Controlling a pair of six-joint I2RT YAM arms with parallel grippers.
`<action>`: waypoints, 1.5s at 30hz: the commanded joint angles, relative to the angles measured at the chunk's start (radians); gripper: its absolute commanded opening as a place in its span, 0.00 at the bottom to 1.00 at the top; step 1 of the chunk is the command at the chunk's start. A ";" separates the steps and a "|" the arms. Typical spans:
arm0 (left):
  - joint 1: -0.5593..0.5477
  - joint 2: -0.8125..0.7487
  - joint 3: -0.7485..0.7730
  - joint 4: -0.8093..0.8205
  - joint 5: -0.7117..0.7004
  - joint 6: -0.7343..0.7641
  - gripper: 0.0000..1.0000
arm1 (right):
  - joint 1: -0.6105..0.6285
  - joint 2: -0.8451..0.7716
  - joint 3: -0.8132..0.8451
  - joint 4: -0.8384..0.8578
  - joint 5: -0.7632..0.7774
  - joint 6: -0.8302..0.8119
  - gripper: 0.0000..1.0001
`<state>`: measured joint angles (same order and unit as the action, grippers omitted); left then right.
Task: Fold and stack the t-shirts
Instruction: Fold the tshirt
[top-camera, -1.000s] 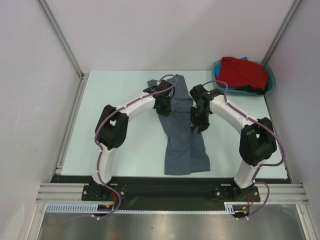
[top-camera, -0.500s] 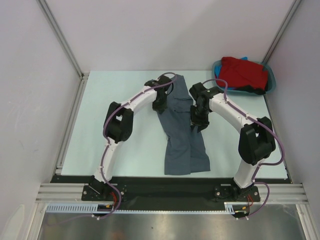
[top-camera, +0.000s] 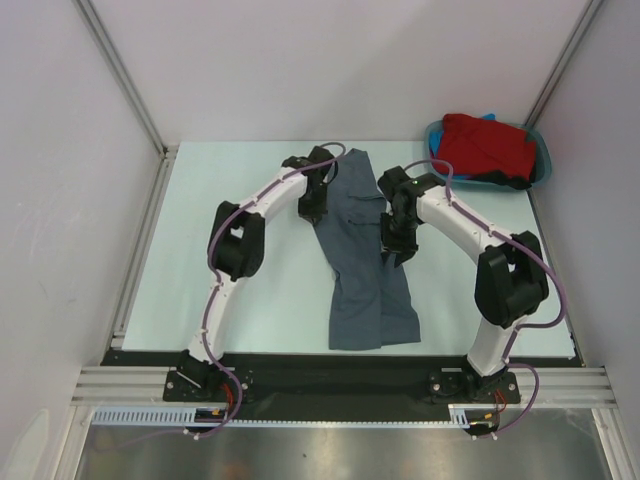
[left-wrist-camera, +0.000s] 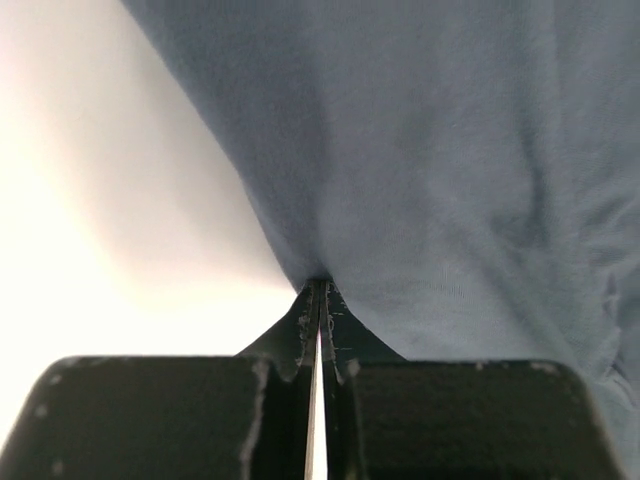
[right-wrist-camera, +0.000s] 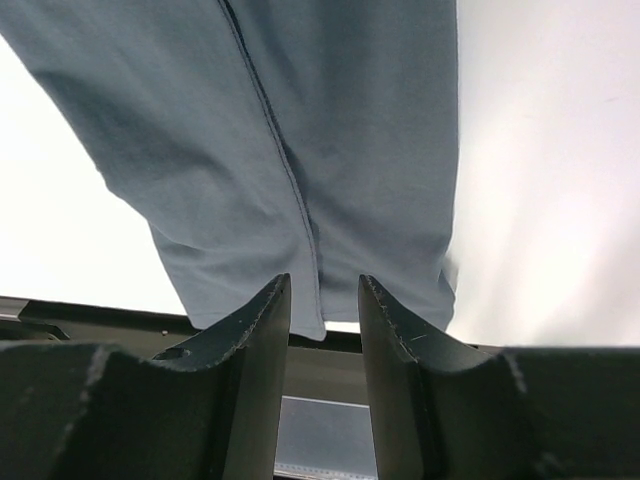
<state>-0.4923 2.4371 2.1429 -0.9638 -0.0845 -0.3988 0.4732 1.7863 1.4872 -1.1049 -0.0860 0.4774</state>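
Grey t-shirt (top-camera: 365, 270) lies rumpled on the worktop (top-camera: 230, 210), a long narrow strip running from the far centre towards my near edge.

From the top view I get placement only. The left pincer (top-camera: 311, 203) is at the shirt's far left edge. The right pincer (top-camera: 396, 248) is at its right edge, roughly halfway along. I can't read either jaw gap from up there.

The left wrist view settles the left side. Its fingers (left-wrist-camera: 295, 335) are pressed together with only a hairline slit between them. A peak of grey cloth is pinched at the tips, and the fabric draws to a point there. Pale worktop shows to the left of it.

In the right wrist view the two fingers (right-wrist-camera: 255, 350) stand partly apart and nothing is clamped between them. Past the gap I see the shirt's hem, a seam running down the cloth, and the dark near edge of the rig. I can't tell whether the tips touch the fabric.

Only the top view shows the red t-shirt (top-camera: 487, 145). It is heaped in the teal tub (top-camera: 541, 165) at the far right corner, with blue cloth (top-camera: 488, 117) and black cloth (top-camera: 515, 183) at its edges.
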 joint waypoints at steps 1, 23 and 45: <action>0.015 -0.047 -0.009 0.071 0.074 0.003 0.03 | 0.001 0.021 0.038 -0.012 -0.014 0.006 0.39; 0.015 -0.165 -0.218 0.271 0.272 -0.147 0.02 | 0.028 0.056 0.051 -0.009 -0.020 0.006 0.38; 0.029 0.056 0.040 0.021 0.124 -0.038 0.00 | 0.016 0.062 0.058 -0.023 -0.008 -0.002 0.38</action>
<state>-0.4774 2.4359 2.1090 -0.8871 0.1223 -0.4988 0.4950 1.8408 1.5093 -1.1095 -0.0986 0.4770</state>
